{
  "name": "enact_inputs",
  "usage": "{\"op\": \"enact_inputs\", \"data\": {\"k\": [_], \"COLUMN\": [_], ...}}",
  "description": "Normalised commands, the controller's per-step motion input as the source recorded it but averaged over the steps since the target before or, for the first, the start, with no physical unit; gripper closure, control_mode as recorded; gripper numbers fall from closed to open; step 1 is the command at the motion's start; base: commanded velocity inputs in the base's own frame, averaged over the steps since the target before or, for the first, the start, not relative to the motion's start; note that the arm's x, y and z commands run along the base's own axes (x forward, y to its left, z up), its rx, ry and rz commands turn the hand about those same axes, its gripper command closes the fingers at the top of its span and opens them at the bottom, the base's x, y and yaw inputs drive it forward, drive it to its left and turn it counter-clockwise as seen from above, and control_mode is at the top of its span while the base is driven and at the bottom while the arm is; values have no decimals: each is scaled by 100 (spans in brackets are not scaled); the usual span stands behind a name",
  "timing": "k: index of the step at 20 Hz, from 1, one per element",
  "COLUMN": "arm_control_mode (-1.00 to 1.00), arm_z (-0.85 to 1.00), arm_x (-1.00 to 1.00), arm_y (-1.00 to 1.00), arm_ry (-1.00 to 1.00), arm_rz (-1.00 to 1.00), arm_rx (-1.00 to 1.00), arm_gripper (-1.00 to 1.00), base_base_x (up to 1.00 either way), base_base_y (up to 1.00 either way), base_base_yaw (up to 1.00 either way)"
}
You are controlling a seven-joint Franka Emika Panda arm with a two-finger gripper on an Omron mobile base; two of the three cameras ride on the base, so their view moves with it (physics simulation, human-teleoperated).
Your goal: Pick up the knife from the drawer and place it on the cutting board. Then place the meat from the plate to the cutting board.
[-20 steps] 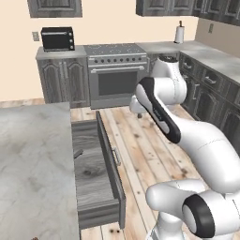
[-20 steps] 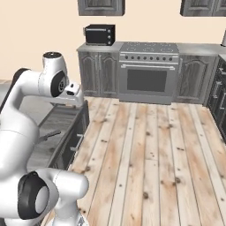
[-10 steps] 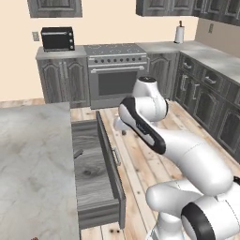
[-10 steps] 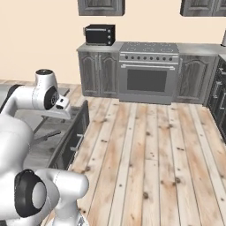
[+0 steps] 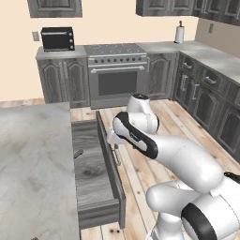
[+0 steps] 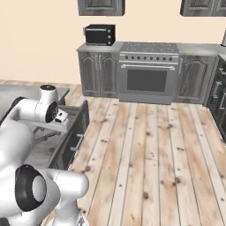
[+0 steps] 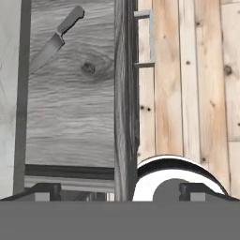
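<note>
The drawer stands pulled out from the island, its grey wood-grain floor bare but for the knife. The knife lies slanted at the far left of the floor, black handle pointing away from the counter and blade tip towards it. In the left base view only its handle pokes out from under the counter edge. My gripper hangs open over the drawer's dark front panel, with nothing between its fingers. It sits over the drawer in the right base view too, gripper. The cutting board, plate and meat are out of view.
The grey marble island counter runs along the left of the drawer. The metal bar handle juts from the drawer front over the plank floor. A stove, a black toaster oven and dark cabinets line the far walls.
The arm has swung down and to the left, bringing the hand from above the floor to the drawer's front edge. The jaws have stayed wide.
</note>
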Motion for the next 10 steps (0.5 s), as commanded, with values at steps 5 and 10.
{"op": "enact_inputs", "data": {"k": [5, 10], "arm_control_mode": [-100, -100], "arm_z": [-31, -19], "arm_x": [0, 0], "arm_y": [26, 30], "arm_ry": [1, 0], "arm_rz": [0, 0], "arm_rx": [2, 0], "arm_gripper": [-100, -100], "base_base_x": [0, 0], "base_base_y": [0, 0], "base_base_yaw": [0, 0]}}
